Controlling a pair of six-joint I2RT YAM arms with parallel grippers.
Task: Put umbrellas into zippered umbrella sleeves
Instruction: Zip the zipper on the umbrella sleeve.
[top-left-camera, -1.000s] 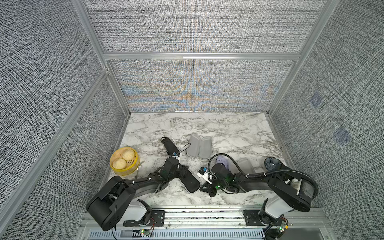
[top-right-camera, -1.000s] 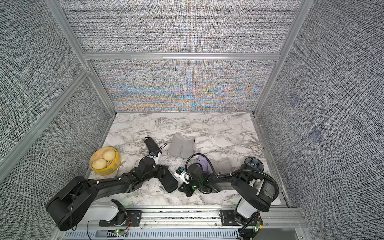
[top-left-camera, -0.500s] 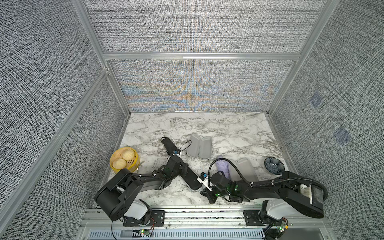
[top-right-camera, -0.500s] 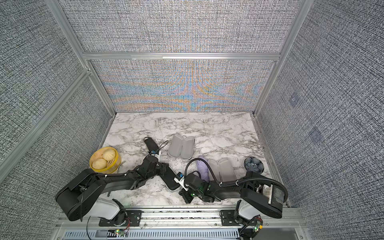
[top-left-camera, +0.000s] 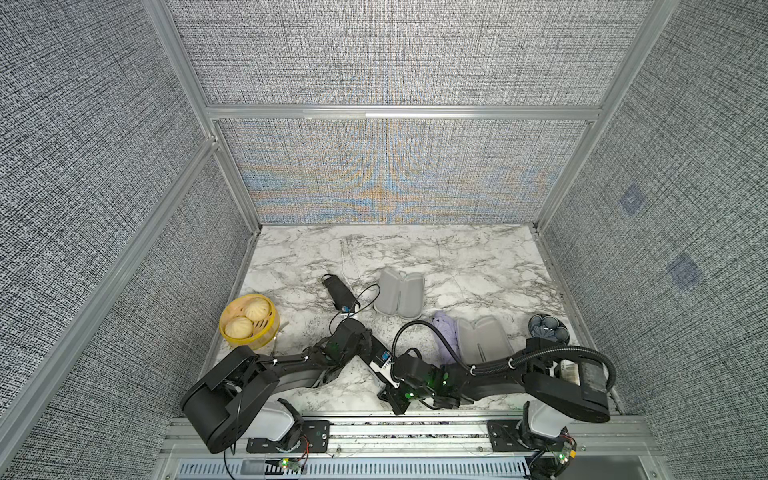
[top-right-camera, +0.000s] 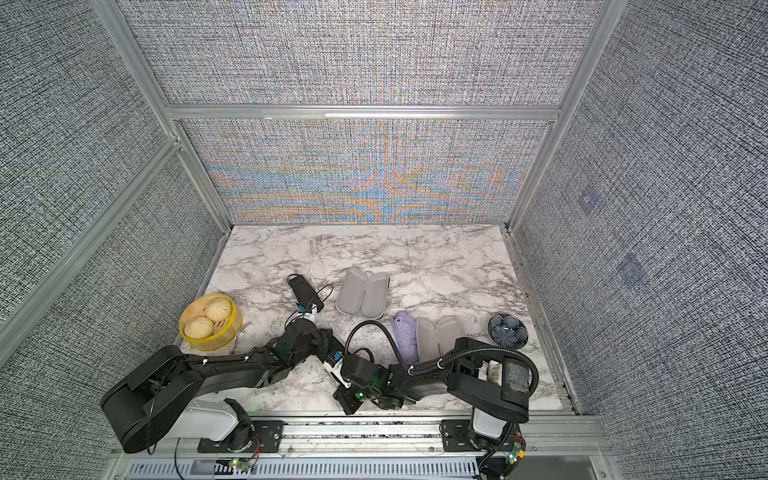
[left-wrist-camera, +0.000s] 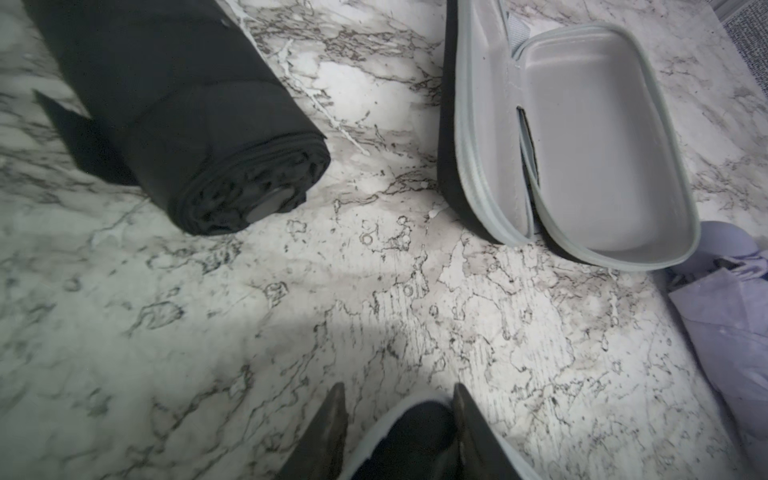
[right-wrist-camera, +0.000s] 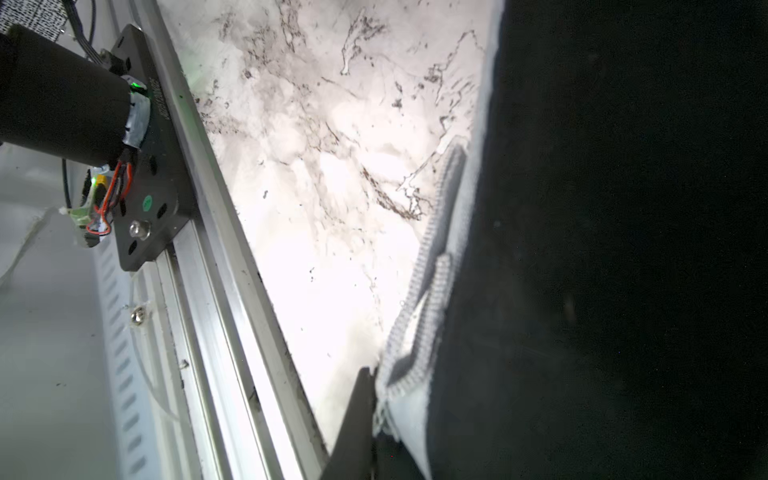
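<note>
Left pincer (left-wrist-camera: 399, 390) grasps the black sleeve (left-wrist-camera: 415, 434); right pincer (right-wrist-camera: 372, 395) is clenched on its zip edge (right-wrist-camera: 436, 249).

the right gripper (right-wrist-camera: 376, 424) pinches a black sleeve (right-wrist-camera: 602, 249) by its grey zip edge (right-wrist-camera: 432, 266). marble table (right-wrist-camera: 316, 166) lies alongside.

Ahead of the left gripper (left-wrist-camera: 399, 392), bare marble (left-wrist-camera: 291, 332) is open. Farther on, a gap runs between black umbrella (left-wrist-camera: 187, 104) and open case (left-wrist-camera: 602, 145). Lavender umbrella (left-wrist-camera: 731, 332) blocks rightward.
</note>
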